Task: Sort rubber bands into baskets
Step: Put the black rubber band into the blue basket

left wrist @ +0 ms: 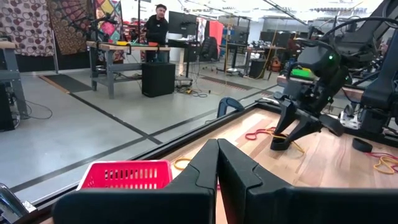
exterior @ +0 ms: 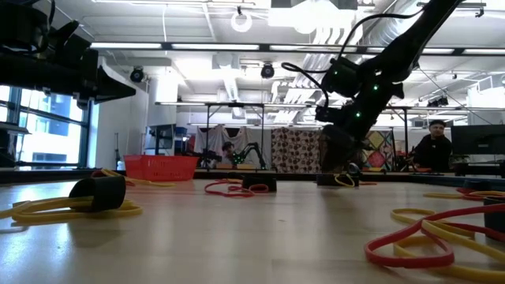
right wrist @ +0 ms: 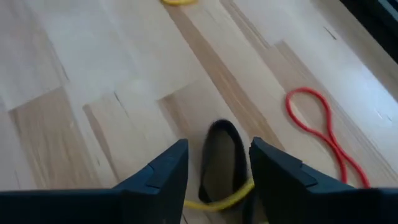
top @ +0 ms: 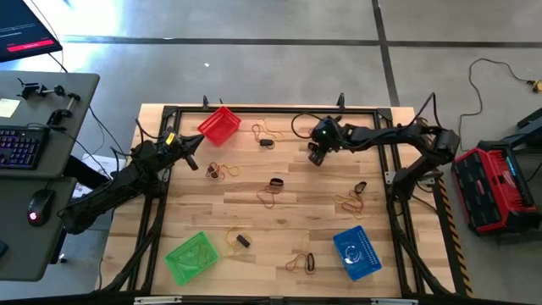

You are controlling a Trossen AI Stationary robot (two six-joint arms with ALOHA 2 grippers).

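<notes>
I have the right arm folded in from its corner of the pale wooden table (top: 279,216), elbow bent, forearm reaching toward the table's far middle. Its dark two-finger right gripper (right wrist: 216,180) points steeply down at the boards, and I see its jaws spread apart with a clear gap between the two fingers (right wrist: 163,180); the tips sit low, just above the wood. In the overhead view that gripper (top: 318,154) hangs near the far edge, and from table height it (exterior: 338,175) hangs close over the surface. My left arm waits along the table's left edge, its dark two-finger left gripper (top: 191,162) pressed together, fingers (left wrist: 202,180) touching, pointing across the far-left part.
</notes>
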